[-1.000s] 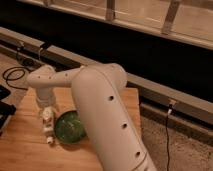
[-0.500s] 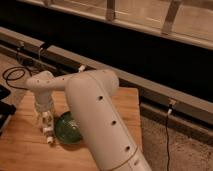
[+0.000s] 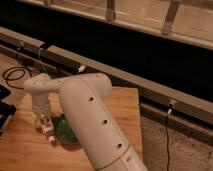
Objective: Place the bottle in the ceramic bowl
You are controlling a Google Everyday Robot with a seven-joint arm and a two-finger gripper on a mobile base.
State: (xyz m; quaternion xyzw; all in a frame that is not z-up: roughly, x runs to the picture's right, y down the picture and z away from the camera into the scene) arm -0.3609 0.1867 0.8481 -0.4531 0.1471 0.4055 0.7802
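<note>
Gripper (image 3: 44, 122) low at the left rim of the ceramic bowl (image 3: 65, 131), pointing down at the desk (image 3: 120, 105); bottle (image 3: 49, 135) directly under it, just left of the bowl, not yet inside. Cannot tell whether the gripper is clamped on the bottle or loose about it. Judged: staged this near the bowl so only a short carry over the rim remains.

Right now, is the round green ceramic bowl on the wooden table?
Yes, the bowl rests on the table, with the claw right beside it.
</note>
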